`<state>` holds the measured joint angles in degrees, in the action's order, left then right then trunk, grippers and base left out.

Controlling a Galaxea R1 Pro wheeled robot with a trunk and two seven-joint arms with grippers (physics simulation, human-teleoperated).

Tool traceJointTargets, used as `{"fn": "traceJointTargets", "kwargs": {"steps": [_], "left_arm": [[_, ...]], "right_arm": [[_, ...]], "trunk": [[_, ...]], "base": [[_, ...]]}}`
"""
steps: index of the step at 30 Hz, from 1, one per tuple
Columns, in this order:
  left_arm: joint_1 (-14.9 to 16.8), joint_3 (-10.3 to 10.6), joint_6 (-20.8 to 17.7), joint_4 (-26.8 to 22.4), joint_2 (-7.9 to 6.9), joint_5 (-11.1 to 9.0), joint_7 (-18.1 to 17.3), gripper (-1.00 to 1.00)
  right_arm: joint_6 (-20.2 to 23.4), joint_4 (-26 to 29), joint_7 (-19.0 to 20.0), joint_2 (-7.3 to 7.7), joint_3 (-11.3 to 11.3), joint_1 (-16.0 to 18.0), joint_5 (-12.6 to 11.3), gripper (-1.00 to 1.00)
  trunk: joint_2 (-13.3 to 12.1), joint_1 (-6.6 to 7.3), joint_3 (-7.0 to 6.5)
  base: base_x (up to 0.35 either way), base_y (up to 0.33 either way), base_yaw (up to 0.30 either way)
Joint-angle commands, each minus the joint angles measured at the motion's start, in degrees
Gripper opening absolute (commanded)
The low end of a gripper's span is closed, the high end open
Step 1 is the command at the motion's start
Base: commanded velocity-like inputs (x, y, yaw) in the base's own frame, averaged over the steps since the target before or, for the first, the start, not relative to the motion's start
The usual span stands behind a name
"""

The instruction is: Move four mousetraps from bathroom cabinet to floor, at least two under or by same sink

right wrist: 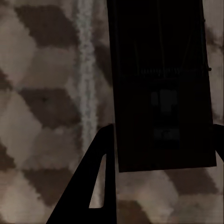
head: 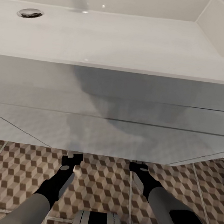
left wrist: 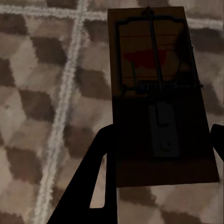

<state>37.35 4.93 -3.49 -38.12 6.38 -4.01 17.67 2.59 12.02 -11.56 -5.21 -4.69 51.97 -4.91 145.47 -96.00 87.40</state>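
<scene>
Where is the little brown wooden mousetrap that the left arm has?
In the left wrist view, the brown wooden mousetrap sits between the left gripper's black fingers, above the cube-patterned tile floor.

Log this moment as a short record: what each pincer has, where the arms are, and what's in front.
left pincer: shut on a mousetrap, red patch visible on its board
right pincer: shut on a second mousetrap, in shadow
arms: both reach low, at the vanity's lower edge
in front: white sink with drain
below: cube-patterned floor tiles

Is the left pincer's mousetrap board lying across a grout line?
No, the mousetrap between the left pincer fingers sits beside the grout line.
</scene>
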Motion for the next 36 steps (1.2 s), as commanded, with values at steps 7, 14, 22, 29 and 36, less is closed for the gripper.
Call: {"fn": "traceJointTargets", "kwargs": {"steps": [7, 14, 22, 29, 36], "left_arm": [[0.01, 0.34, -0.14, -0.32, -0.05, -0.38, 0.52, -1.00], [0.01, 0.34, -0.11, -0.37, -0.05, -0.38, 0.52, -1.00], [0.01, 0.34, -0.14, -0.29, -0.05, -0.38, 0.52, -1.00], [0.01, 0.34, -0.19, -0.29, -0.05, -0.38, 0.52, -1.00], [0.01, 0.34, -0.20, -0.28, -0.05, -0.38, 0.52, -1.00]], "right_arm": [[0.23, 0.08, -0.33, -0.01, -0.50, -0.01, -0.54, -1.00], [0.16, 0.08, -0.33, 0.01, -0.50, 0.01, -0.54, -1.00], [-0.19, -0.03, -0.33, -0.16, -0.42, -0.02, -0.59, -1.00], [-3.87, -4.44, -0.33, -0.27, -0.41, -0.03, -0.55, -1.00], [-5.43, -6.14, -0.31, -0.39, -0.41, -0.03, -0.47, -1.00]], "trunk": [[0.01, -0.01, 0.03], [0.01, -0.01, 0.03], [0.01, -0.01, 0.03], [0.01, -0.01, 0.03], [0.01, -0.01, 0.03]], "base": [[0.100, 0.000, 0.000], [0.010, 0.000, 0.000], [0.001, 0.000, 0.000], [0.000, 0.000, 0.000], [0.000, 0.000, 0.000]]}}
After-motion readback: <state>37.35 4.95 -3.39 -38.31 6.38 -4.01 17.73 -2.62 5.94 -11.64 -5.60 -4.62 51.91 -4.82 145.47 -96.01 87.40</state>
